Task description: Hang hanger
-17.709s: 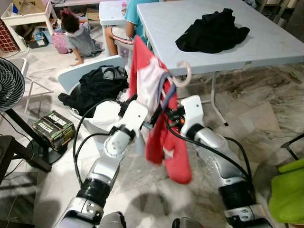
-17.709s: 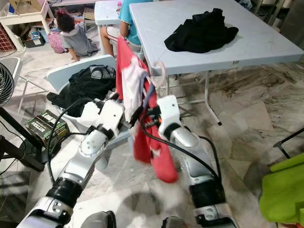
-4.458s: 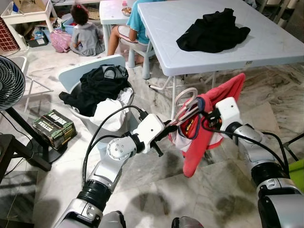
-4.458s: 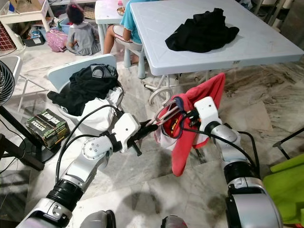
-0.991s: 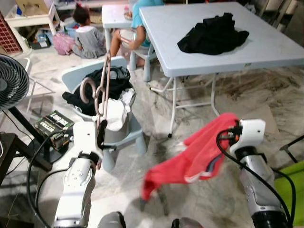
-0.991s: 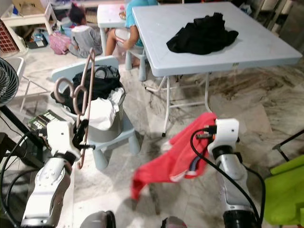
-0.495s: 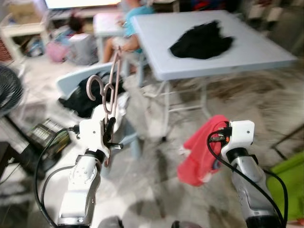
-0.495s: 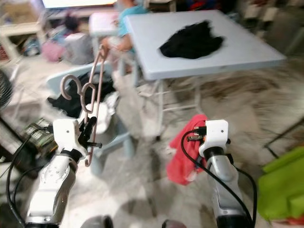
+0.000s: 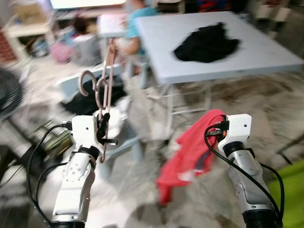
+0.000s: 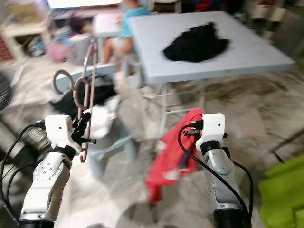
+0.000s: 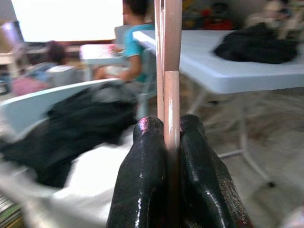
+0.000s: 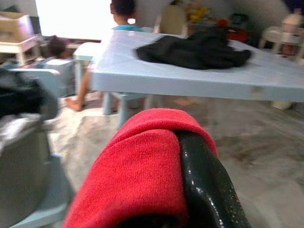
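Two or more pink hangers (image 9: pixel 103 76) stand upright, hooks out to the left, with my left gripper (image 9: pixel 101 127) shut on their lower bar. In the left wrist view both black fingers (image 11: pixel 142 185) squeeze the pink hanger (image 11: pixel 170 71) between them. My right gripper (image 9: pixel 219 132) is raised at the right, shut on a red garment (image 9: pixel 187 154) that droops down and left from it toward the floor. The right wrist view has red cloth (image 12: pixel 137 175) draped over one black finger (image 12: pixel 204 190); the other finger is hidden under the cloth.
A pale folding table (image 9: pixel 270 54) stands ahead with a black garment (image 9: pixel 206 42) on it. A laundry basket of dark clothes (image 9: pixel 90 102) sits on a light blue stool behind the hangers. People sit at the back left (image 9: pixel 135 19). A green seat (image 9: pixel 294 190) is at the right.
The whole picture has shifted and is blurred, so the camera moved. The red garment has swung and now hangs longer and further left. The left gripper still holds the hangers upright.
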You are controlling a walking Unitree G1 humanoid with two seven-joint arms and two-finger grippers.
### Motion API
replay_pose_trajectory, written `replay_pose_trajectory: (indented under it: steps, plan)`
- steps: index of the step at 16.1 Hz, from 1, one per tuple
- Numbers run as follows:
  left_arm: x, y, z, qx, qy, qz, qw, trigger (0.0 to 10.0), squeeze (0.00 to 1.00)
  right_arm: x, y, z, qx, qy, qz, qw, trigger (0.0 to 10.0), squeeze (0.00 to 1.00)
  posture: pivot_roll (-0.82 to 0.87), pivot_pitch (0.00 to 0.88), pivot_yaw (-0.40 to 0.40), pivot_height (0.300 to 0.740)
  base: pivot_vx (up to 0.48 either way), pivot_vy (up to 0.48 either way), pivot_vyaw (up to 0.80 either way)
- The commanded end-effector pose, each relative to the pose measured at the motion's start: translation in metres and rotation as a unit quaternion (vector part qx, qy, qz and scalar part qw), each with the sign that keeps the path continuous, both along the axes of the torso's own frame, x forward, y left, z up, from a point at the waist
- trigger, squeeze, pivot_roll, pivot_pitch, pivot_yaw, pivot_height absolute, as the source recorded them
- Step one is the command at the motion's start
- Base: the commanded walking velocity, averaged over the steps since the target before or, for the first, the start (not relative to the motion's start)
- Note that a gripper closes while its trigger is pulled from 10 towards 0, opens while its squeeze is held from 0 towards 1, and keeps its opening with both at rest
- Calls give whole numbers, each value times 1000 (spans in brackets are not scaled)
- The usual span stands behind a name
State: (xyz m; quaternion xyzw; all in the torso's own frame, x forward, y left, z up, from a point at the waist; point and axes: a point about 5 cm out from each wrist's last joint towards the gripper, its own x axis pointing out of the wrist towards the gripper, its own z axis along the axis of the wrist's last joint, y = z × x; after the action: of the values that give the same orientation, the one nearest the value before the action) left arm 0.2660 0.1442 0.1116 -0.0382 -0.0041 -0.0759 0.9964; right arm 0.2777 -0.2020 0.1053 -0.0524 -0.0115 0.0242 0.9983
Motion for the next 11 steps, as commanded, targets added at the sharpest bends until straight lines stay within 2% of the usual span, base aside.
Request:
replay_pose_trajectory:
  steps: [1,2,3,8,11]
  plan:
    - [0,-3,3,0,-6,-6,1000,10000,0,4,-1,9,0,-15,-4,1000,2902,0,-32,37,-12,740,480,0,0]
    - [0,-3,3,1,-5,-7,1000,10000,0,4,-1,10,0,-15,-4,1000,4510,0,-32,38,-13,740,480,0,0]
    - [0,-3,3,0,-5,-7,1000,10000,0,5,0,10,0,-14,-3,1000,10000,0,-32,39,-14,740,480,0,0]
    - [0,-5,4,-5,-7,-11,1000,10000,0,5,1,10,0,-12,1,1000,10000,0,-32,38,-15,740,473,0,0]
    - [1,-7,3,-24,4,-12,1000,10000,0,7,2,9,1,-10,2,1000,10000,0,-31,37,-16,740,371,-298,0]
